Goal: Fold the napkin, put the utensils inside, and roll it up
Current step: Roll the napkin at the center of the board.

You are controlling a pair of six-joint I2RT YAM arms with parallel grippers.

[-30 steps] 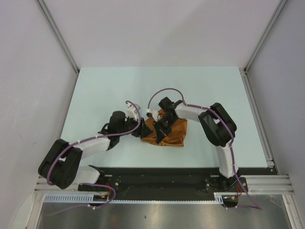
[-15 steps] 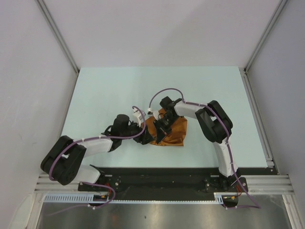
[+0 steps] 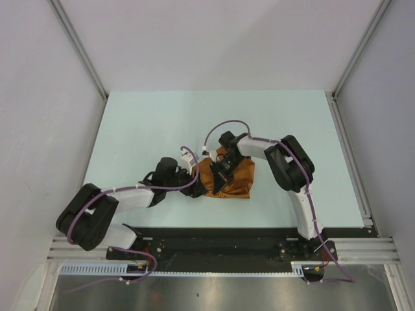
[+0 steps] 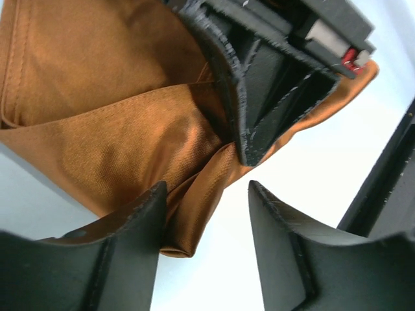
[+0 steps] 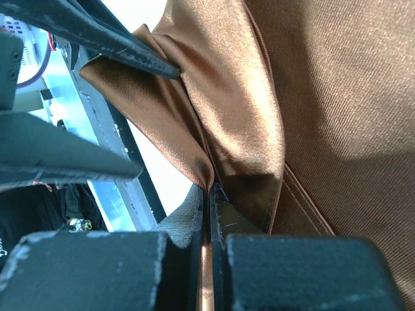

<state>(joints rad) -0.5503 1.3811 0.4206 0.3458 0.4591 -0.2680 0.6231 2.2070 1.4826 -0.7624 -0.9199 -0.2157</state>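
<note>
**Right pincer bites the napkin, left one straddles a corner**

On the top camera I have the rust-orange napkin (image 3: pixel 235 180) lying mostly flat, its near edge gathered up, near the middle of the pale table (image 3: pixel 142 123). Both arms bend in over its left side, and from up there I cannot read either grip.

The right wrist camera settles one. The right pincer (image 5: pixel 209 194) is pressed together on a raised ridge of cloth, with the fabric running straight down into the slit between its black pads.

The left wrist camera gives me the other. The left pincer (image 4: pixel 206 194) stands apart, its two dark, rough-edged fingers (image 4: pixel 139 220) either side of a folded corner that droops between them. One finger is just beside the cloth, the other over bare table.

Just beyond, the right pincer's wedge-shaped tips pinch the same crease. The cloth is satiny and finely ribbed, with a stitched hem.
</note>
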